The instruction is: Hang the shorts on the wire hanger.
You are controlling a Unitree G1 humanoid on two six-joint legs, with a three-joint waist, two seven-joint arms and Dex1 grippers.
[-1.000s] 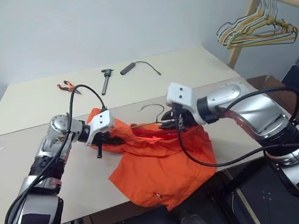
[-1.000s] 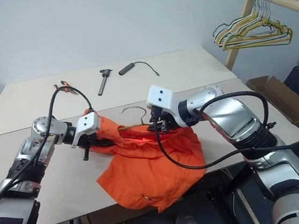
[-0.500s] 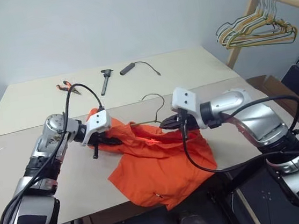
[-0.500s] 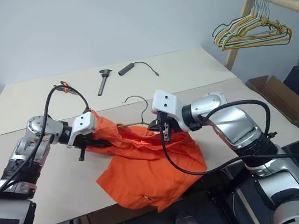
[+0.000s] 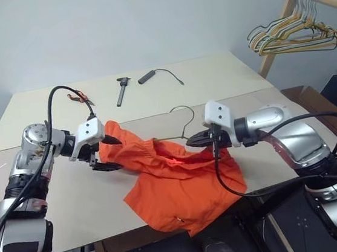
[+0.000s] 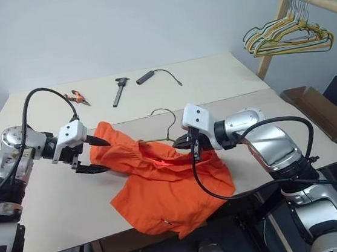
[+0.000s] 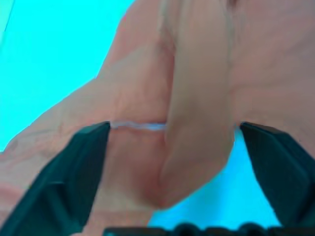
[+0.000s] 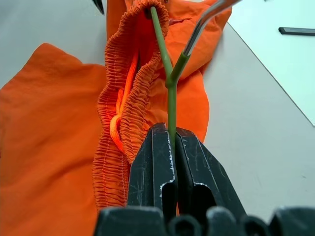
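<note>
The right gripper [image 8: 167, 162] pinches the wire hanger [image 8: 170, 83] (threaded into the shorts [image 5: 181, 179]) steady; the left gripper [image 5: 103, 153], spread empty, straddles the fabric.

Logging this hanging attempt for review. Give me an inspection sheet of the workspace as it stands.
Surface: beige table, two joined tops.
Job's things: orange shorts spread at the front edge; wire hanger threaded into the waistband, hook sticking out.
Clutter: pliers, caliper at the back.
End effectors: left open at the shorts' corner; right shut on the hanger.
Cables: black cable at the back.
Surroundings: rack with hangers, cardboard box.
</note>
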